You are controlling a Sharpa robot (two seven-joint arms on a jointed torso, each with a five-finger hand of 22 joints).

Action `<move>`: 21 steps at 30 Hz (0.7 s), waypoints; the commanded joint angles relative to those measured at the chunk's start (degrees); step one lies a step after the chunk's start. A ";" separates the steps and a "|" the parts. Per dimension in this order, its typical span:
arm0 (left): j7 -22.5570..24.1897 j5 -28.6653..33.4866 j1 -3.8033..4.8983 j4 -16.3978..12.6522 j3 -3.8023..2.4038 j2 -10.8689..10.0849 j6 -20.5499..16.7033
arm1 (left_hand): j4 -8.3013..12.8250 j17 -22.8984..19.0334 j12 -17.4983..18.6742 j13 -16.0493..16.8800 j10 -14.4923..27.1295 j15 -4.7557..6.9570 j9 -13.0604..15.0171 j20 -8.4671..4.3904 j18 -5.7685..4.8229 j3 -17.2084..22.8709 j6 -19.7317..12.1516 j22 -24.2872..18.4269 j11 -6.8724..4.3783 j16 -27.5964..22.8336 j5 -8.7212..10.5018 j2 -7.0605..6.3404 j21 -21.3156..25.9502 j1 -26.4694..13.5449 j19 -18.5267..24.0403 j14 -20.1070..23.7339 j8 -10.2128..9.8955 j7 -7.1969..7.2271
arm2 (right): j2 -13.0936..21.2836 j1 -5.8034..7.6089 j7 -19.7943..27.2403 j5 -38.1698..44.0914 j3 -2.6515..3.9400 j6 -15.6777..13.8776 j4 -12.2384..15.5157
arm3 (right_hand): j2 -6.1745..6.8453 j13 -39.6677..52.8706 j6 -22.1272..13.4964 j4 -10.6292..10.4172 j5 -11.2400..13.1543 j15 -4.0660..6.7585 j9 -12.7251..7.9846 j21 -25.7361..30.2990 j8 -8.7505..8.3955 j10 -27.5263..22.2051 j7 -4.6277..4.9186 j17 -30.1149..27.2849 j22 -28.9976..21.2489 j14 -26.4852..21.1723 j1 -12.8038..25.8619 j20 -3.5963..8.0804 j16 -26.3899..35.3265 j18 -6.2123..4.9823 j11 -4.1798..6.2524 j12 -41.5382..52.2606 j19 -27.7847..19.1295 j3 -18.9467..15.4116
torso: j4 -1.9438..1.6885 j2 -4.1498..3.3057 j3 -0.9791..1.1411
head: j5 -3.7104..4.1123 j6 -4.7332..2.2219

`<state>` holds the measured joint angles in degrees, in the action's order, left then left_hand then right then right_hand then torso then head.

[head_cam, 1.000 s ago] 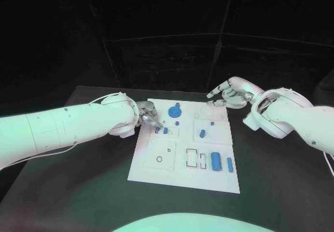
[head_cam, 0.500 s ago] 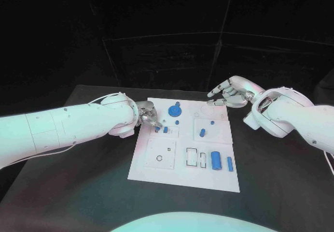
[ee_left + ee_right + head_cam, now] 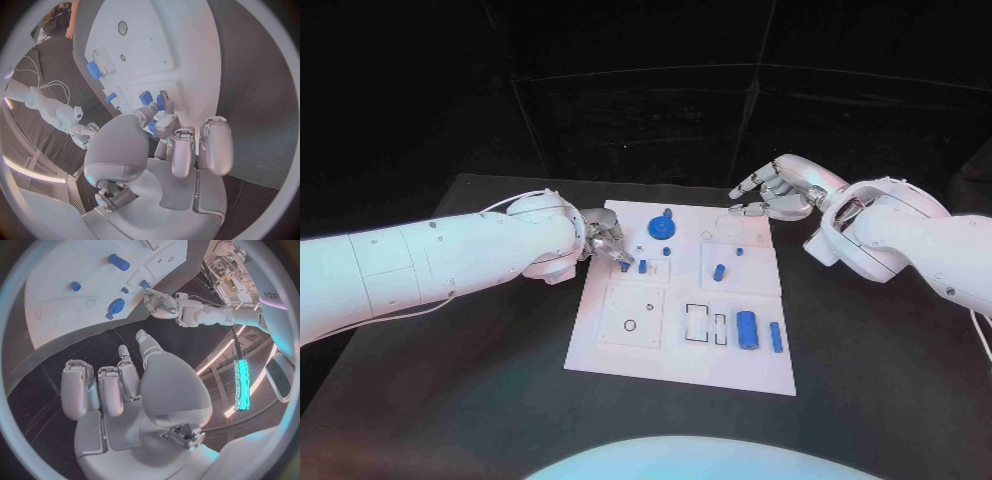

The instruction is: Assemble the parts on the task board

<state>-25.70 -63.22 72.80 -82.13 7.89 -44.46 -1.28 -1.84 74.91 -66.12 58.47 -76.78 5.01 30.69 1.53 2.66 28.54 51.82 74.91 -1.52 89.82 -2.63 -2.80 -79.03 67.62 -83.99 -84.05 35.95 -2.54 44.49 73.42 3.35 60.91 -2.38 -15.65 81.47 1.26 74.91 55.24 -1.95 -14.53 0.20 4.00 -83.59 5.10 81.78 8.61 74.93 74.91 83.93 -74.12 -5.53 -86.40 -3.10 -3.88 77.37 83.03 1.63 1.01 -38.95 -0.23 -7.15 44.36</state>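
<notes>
The white task board lies in the middle of the black table. My left hand is at the board's left edge. Its thumb and a finger pinch a small blue part that stands in the board beside a second small blue part. The other fingers are curled in. My right hand hovers over the board's far right corner with its fingers apart and nothing in it. A round blue gear-like part sits at the far end of the board.
More blue parts are on the board: a short peg, a thick cylinder and a thin bar near the right edge. Bare black table surrounds the board.
My right hand has stayed still over the board's far right corner. My left hand stays at the small blue part.
</notes>
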 commanded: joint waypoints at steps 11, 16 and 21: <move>-1.75 -0.35 -0.08 -0.14 0.10 -0.48 2.44 | 5.72 15.09 0.39 -0.20 0.04 0.02 0.07 -0.33 0.65 6.21 0.22 0.78 -0.33 0.18 -0.18 -0.10 -0.01 0.34 -0.69 -5.95 0.47 0.17 | -0.07 0.10 0.44 -0.09 0.03 0.24 -0.01 | -0.24 4.18 0.51 0.04 -0.26 0.49 -0.02 0.22 0.20 -0.05 0.05 6.97 0.17 4.27 -0.51 0.09 0.27 0.06 0.24 -0.23 -0.11 -0.24 | 0.02 0.00 0.00 | -0.10 0.19; -1.84 -0.35 -0.08 -0.29 0.10 -0.49 2.57 | 5.73 15.09 0.42 -0.24 0.04 0.02 0.07 -0.33 0.65 6.24 0.23 0.79 -0.33 0.18 -0.18 -0.13 -0.02 0.32 -0.69 -5.95 0.48 0.17 | -0.08 0.10 0.46 -0.09 0.03 0.24 -0.02 | -0.24 4.18 0.51 0.04 -0.26 0.49 -0.02 0.22 0.20 -0.05 0.05 6.97 0.17 4.27 -0.51 0.09 0.27 0.06 0.24 -0.23 -0.11 -0.24 | 0.01 0.01 0.02 | -0.02 0.13; -1.83 -0.35 -0.08 -0.42 0.10 -0.49 2.81 | 5.82 15.09 0.50 -0.36 -0.06 0.03 0.10 -0.34 0.65 6.52 0.26 0.83 -0.35 0.18 -0.20 -0.40 -0.03 0.21 -0.71 -5.95 0.59 0.20 | -0.07 0.10 0.45 -0.09 0.03 0.25 0.00 | -0.24 4.18 0.51 0.04 -0.26 0.49 -0.02 0.22 0.20 -0.05 0.05 6.97 0.17 4.27 -0.51 0.09 0.27 0.06 0.24 -0.23 -0.11 -0.24 | 0.02 -0.01 0.01 | -0.07 0.13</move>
<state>-26.74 -63.23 72.81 -82.40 7.90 -44.90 0.14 -1.95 74.91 -65.90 58.17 -76.77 5.00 30.73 1.53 2.66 28.76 52.00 74.91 -1.51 89.82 -2.66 -2.81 -79.03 67.46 -83.99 -84.05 36.16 -2.56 44.44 73.42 3.39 60.91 -2.38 -15.63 81.40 1.26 74.91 55.24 -1.95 -14.53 0.20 4.00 -83.59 5.10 81.78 8.61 74.92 74.91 83.93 -74.12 -5.53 -86.40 -3.10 -3.88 77.37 83.03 1.63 1.01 -38.94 -0.21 -7.23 44.50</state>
